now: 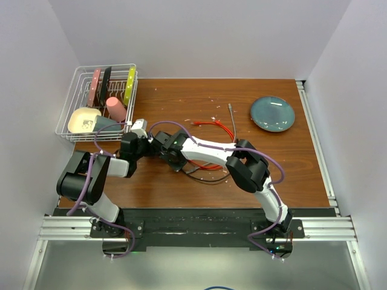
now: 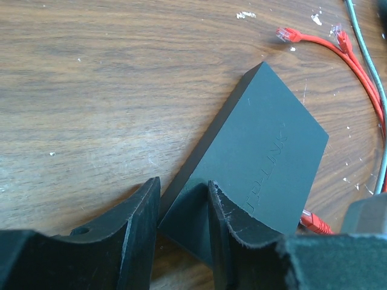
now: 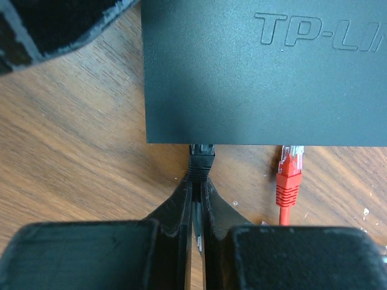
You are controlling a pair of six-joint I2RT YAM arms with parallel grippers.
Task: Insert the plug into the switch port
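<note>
From above, a dish rack (image 1: 106, 66) sits at 10 o'clock and a blue-grey plate (image 1: 273, 113) at 2 o'clock. In the left wrist view, the left gripper (image 2: 184, 194) pinches the near corner of the black TP-Link switch (image 2: 260, 145). In the right wrist view, the right gripper (image 3: 195, 188) clamps the black plug (image 3: 201, 158) at 12 o'clock. The plug's tip meets the switch's edge, and the port itself is hidden. A red plug (image 3: 289, 173) sits to the right of the black one.

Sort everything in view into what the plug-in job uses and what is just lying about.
In use: black switch box, gripped by the left gripper; black plug, pinched in the right gripper at the box's edge.
Lying about: blue-grey plate; dish rack with its contents; loose red cables; grey cable.
</note>
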